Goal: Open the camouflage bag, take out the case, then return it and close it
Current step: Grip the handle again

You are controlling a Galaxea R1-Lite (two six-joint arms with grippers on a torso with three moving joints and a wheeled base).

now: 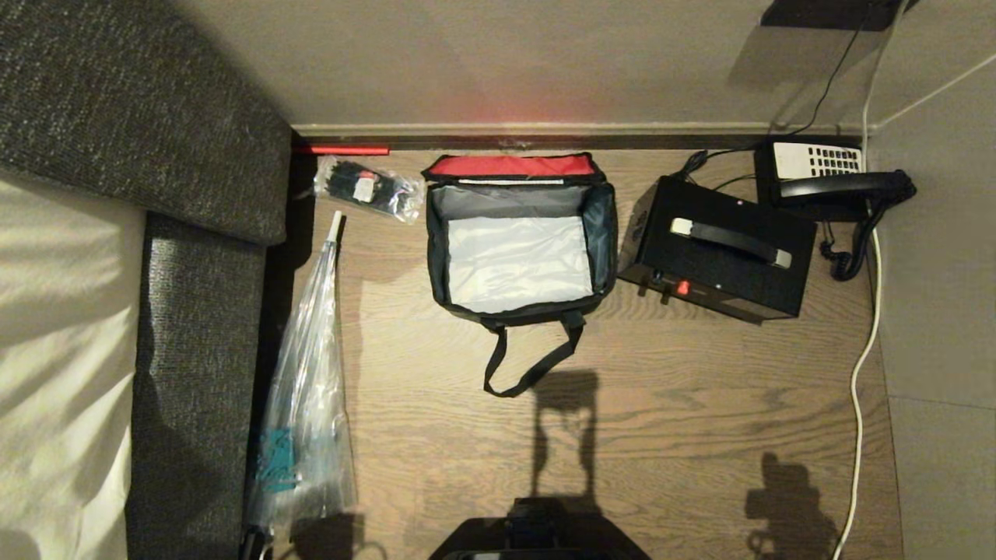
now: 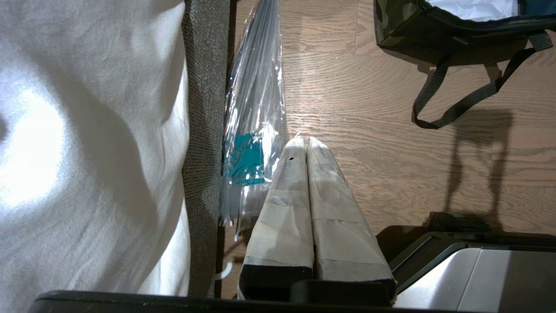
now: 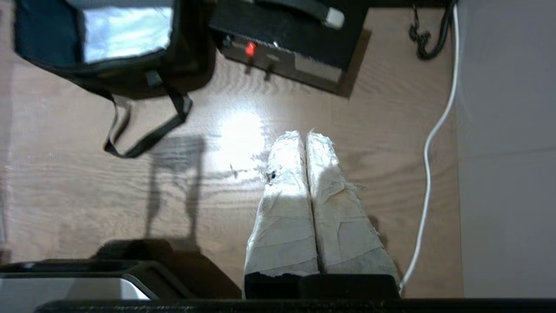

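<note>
Standing open on the wooden floor (image 1: 685,404) by the far wall, the camouflage bag (image 1: 520,305) shows its red-lined lid (image 1: 511,165) folded back and a pale, empty bottom, while the case (image 1: 720,260) sits just beside it on the robot's right, handle (image 1: 730,241) up, already taken out. What remains, by my reading, is to put the case back and shut the bag. The main risk is fit: the case looks nearly as wide as the bag's mouth, so a tilted or off-centre descent could catch the soft rim and fold a wall inward or push the bag along the floor. The loose strap (image 1: 529,362) lying in front could also snag a gripper coming in low, and the telephone (image 1: 829,180) and its cords just behind the case could be dragged if the lift swings back. The right gripper (image 3: 305,134) hangs with its taped fingers pressed together and holding nothing, above bare floor, well short of the case and nearer the robot. The left gripper (image 2: 304,140), likewise closed and empty, hangs near the clear plastic umbrella (image 2: 254,130) beside the sofa (image 2: 204,130), well apart from the camouflage bag.
</note>
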